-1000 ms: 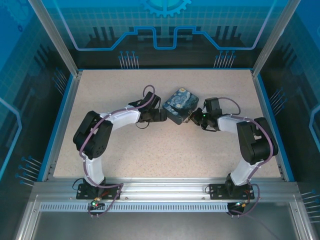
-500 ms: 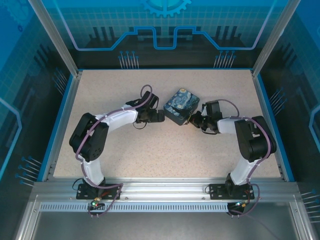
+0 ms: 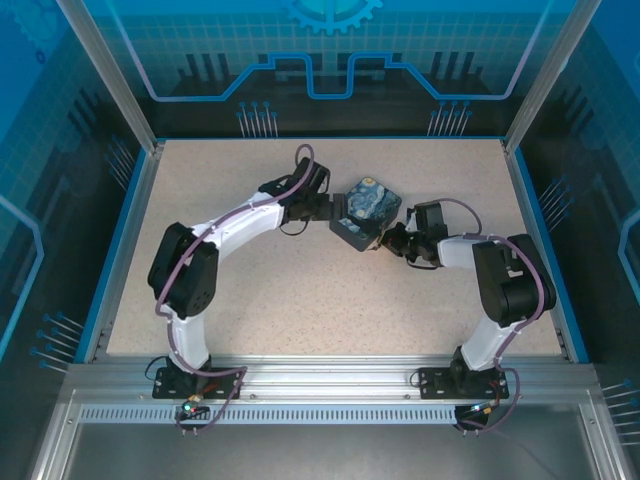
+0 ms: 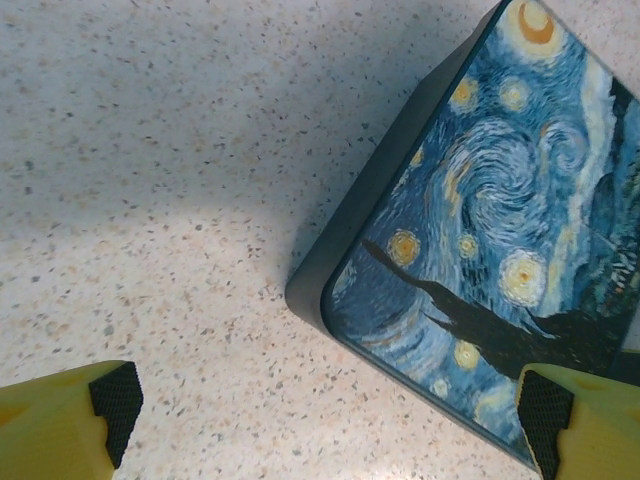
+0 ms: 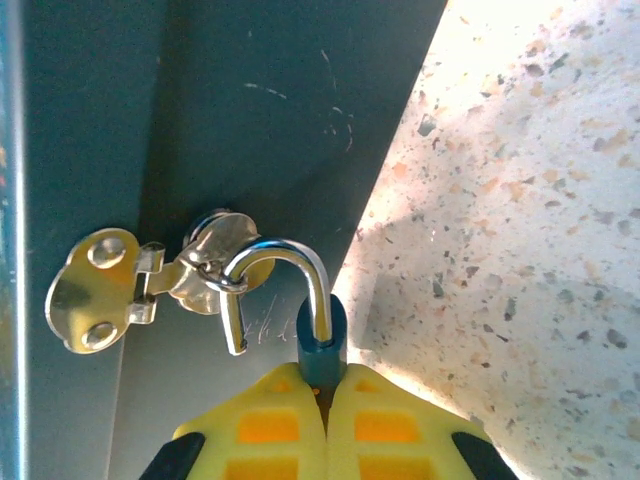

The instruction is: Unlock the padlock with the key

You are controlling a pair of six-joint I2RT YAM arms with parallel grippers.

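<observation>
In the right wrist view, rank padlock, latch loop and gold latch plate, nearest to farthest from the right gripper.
1. padlock, held in the right gripper.
2. latch loop, up and left.
3. gold latch plate, far left.

A dark blue box [image 3: 368, 208] with a swirly painted lid lies turned cornerwise on the speckled surface [image 3: 300, 300]. The left tool [image 3: 328, 209] is just beside the box's left corner. The right tool [image 3: 388, 240] is against the box's near right side, its jaws too small to read.
</observation>
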